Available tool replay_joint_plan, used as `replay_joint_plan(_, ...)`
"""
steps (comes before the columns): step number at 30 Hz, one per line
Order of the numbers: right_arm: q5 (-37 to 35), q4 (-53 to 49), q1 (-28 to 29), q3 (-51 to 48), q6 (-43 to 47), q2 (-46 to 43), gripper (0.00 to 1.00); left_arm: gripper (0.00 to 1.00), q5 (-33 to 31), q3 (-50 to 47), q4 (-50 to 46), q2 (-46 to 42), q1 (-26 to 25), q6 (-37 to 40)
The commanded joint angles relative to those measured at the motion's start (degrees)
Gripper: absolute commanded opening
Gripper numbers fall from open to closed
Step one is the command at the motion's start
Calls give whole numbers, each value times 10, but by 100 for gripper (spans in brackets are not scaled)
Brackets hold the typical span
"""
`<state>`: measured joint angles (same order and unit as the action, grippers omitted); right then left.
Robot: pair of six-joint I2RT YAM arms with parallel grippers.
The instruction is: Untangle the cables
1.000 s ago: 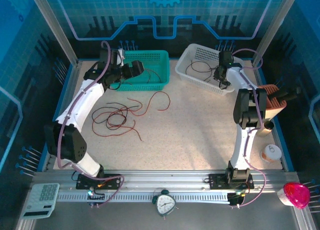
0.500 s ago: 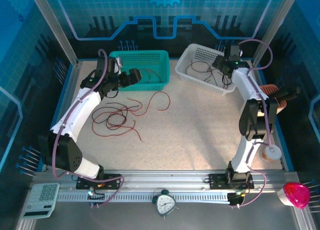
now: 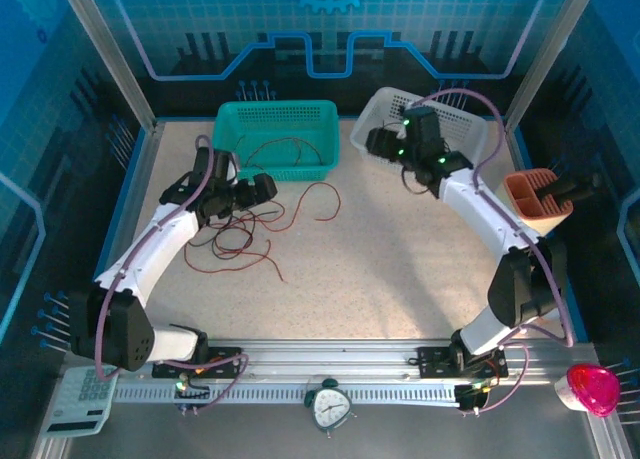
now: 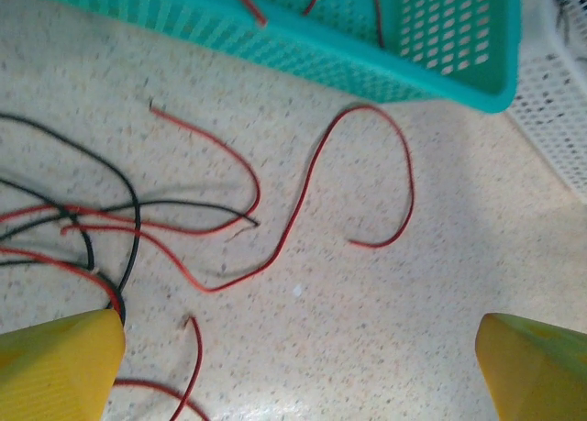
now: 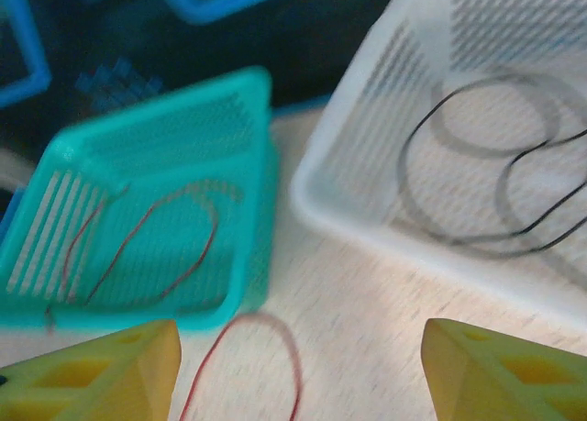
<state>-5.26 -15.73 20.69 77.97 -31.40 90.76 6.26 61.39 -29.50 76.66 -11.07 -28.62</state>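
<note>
Cables — loose red-and-black tangle left of centre in the top view, long axis roughly left-right, one red tail curling up-right toward the teal basket. Left gripper over the tangle's upper edge, fingers spread wide, nothing held; right gripper by the white basket, fingers apart, empty. Right wrist view catches black loops inside that basket — the arm covers them from above.

Speckled table carries cables, teal basket, white basket.
</note>
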Motion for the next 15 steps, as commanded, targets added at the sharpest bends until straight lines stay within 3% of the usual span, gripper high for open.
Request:
replay_joint_plan(1,22,-4,43,-44,24,4,69,99,-3,-14,12,-16,-7,-14)
replay_joint_plan(4,7,-29,70,-53,40,40,68,99,-5,-19,18,-14,-11,-14)
replay_joint_plan(15,-35,-149,109,62,77,235,54,99,-9,-27,32,-6,-13,-20)
